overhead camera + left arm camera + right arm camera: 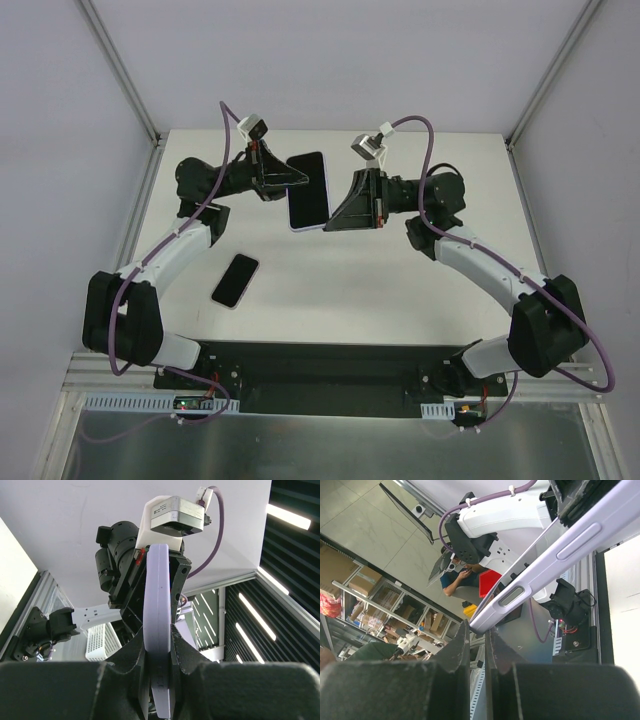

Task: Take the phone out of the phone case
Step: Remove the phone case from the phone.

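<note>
where: phone (308,190) sits in its lavender phone case (159,605); held up in the air between both arms, over the far part of the table (420,290)
left gripper (159,645): nearly closed; clamped across the case's thin edge
right gripper (476,630): nearly closed; nipping the case's near corner
handling: I reckon the phone's stiff, slick and breakable, while the case rim is bendy; I'd peel at a corner lip
also: second phone (235,281) lying flat on the table
</note>
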### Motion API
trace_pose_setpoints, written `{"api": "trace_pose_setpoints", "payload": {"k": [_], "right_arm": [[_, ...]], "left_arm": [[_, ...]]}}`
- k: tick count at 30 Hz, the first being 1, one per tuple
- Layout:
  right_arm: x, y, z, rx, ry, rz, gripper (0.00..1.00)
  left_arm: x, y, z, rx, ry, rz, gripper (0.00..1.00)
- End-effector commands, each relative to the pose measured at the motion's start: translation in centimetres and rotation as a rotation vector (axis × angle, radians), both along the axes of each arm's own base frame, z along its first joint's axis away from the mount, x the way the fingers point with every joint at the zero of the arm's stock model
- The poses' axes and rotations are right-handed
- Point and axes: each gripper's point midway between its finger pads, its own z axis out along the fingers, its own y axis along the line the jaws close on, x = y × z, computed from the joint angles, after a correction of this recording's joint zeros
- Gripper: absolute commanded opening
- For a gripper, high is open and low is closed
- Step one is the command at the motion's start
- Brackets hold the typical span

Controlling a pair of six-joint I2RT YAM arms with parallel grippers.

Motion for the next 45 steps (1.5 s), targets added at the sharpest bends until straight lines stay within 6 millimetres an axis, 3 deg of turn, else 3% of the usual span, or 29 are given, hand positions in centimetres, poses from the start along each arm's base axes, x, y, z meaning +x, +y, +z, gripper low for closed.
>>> {"api": "trace_pose_setpoints", "payload": {"k": [1, 15, 18, 19, 20, 21, 23, 24, 25, 26, 27, 28, 31, 36, 40, 44, 45], "right_arm": [[-7.2, -2.5, 8.9, 0.398, -0.485, 0.036, 0.02], [-5.8, -1.7, 7.9, 0.384, -0.454, 0.004, 0.01], [-4.7, -1.4, 7.8, 0.348, -0.407, -0.024, 0.01], [-3.4, -1.0, 7.2, 0.287, -0.337, -0.046, 0.02], [-3.0, -1.0, 6.8, 0.26, -0.316, -0.059, 0.11], [-2.3, -1.0, 6.3, 0.238, -0.31, -0.087, 0.36], [-1.1, -1.2, 4.5, 0.165, -0.233, -0.155, 0.58], [-0.6, -1.3, 3.9, 0.157, -0.269, -0.197, 0.8], [0.2, -1.3, 2.4, 0.077, -0.204, -0.23, 0.9], [-0.2, -1.8, 2.3, 0.056, -0.22, -0.26, 1.0], [0.5, -1.8, 1.8, 0.016, -0.229, -0.324, 0.96], [1.1, -1.9, -1.4, -0.124, -0.214, -0.366, 0.96], [2.2, -3.3, -2.8, -0.234, -0.199, -0.519, 0.96], [3.5, -4.4, -3.3, -0.253, -0.083, -0.658, 0.99], [3.7, -3.8, -3.2, -0.237, -0.003, -0.649, 0.98], [4.9, -3.2, -4.9, -0.239, 0.084, -0.675, 0.96], [5.2, -3.1, -4.5, -0.213, 0.105, -0.681, 0.93]], "left_arm": [[2.2, -0.9, -1.4, 0.013, -0.032, 0.104, 0.0], [-0.1, -0.3, 0.2, -0.001, -0.049, 0.097, 0.0], [-0.2, -0.3, 0.0, 0.041, -0.054, 0.113, 0.0], [-0.3, -0.2, 0.1, 0.06, -0.097, 0.131, 0.0], [-0.2, 0.0, 0.7, 0.072, -0.12, 0.145, 0.0], [0.2, 0.0, -0.1, 0.122, -0.117, 0.162, 0.0], [0.2, 0.3, 1.0, 0.148, -0.16, 0.196, 0.0], [0.2, 0.4, 1.0, 0.165, -0.189, 0.208, 0.0], [0.1, 0.5, 1.3, 0.174, -0.188, 0.211, 0.0], [0.2, 0.7, 1.3, 0.18, -0.191, 0.218, 0.0], [0.2, 0.7, 1.3, 0.182, -0.2, 0.221, 0.0], [0.3, 0.8, 1.2, 0.183, -0.196, 0.224, 0.0], [0.5, 0.8, 0.8, 0.189, -0.193, 0.231, 0.0], [0.8, 1.1, 0.3, 0.204, -0.207, 0.279, 0.0], [0.9, 1.4, 0.0, 0.211, -0.199, 0.315, 0.0], [0.8, 1.5, 0.2, 0.198, -0.202, 0.323, 0.0], [0.7, 1.5, 0.5, 0.186, -0.201, 0.323, 0.0]]}}
